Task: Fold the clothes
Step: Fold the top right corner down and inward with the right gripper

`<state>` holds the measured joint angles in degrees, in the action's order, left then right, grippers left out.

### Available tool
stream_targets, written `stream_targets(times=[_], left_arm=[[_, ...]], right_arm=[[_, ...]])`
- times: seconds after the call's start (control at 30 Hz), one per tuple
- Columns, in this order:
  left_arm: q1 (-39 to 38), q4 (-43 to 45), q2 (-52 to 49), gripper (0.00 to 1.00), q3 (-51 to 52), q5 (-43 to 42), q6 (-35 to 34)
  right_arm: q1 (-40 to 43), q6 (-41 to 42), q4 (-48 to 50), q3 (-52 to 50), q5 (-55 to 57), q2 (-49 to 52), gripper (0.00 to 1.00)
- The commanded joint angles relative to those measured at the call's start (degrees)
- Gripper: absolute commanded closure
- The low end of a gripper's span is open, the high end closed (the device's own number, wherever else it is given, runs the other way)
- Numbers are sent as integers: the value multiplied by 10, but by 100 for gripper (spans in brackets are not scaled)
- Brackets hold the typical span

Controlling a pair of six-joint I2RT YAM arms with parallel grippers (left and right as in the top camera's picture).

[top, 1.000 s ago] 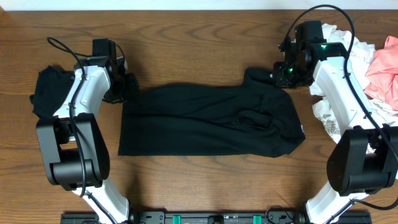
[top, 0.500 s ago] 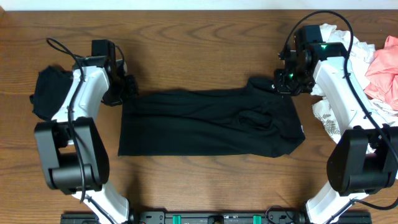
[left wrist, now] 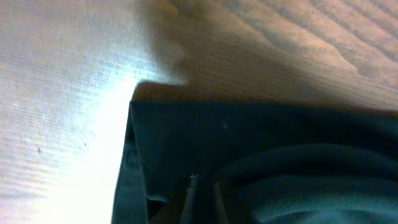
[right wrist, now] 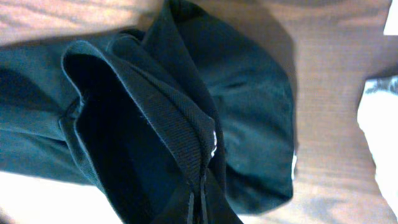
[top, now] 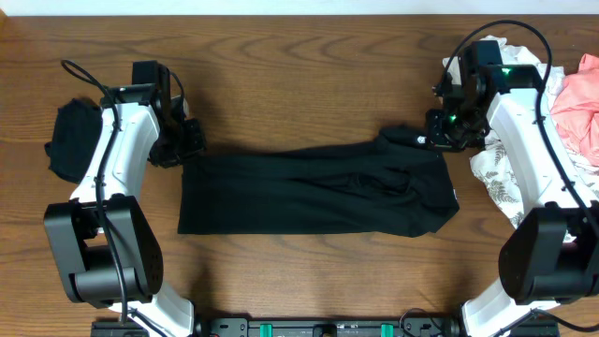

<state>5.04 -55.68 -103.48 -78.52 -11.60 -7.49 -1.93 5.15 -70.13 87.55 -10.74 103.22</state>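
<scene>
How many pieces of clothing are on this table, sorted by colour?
Black: 2, the spread shirt and a small bundle
White garment: 1
Pink garment: 1
Leaf-print garment: 1
Total: 5

The black shirt (right wrist: 249,118) lies bunched on the wooden table (right wrist: 329,37), its ribbed collar edge (right wrist: 177,121) rising in a ridge toward the lens. The right gripper (right wrist: 196,205) pinches that ridge between its 2 fingers at the bottom of the view. A small white tag (right wrist: 214,141) shows beside the ridge, and white fabric (right wrist: 380,143) lies at the right border, apart from the shirt.
</scene>
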Motion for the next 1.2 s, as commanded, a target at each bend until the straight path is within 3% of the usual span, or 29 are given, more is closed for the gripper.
stream_targets(times=[0.0, 0.17, 0.77, 0.93, 1.17], left_arm=[[1, -14, 4, 76, -8, 1, -2], [1, -39, 4, 58, -8, 1, -2], [-1, -32, 4, 55, 0, -3, -3], [-1, -36, 4, 55, 20, -30, -3], [-1, -37, 4, 55, 33, -30, -3]], right_arm=[[1, -10, -19, 7, -2, -11, 97], [1, -12, -34, 7, -2, -11, 95], [0, -12, -40, 7, -2, -11, 92], [0, -12, -28, 7, -3, -11, 83], [-32, -40, 21, -5, -45, -6, 81]])
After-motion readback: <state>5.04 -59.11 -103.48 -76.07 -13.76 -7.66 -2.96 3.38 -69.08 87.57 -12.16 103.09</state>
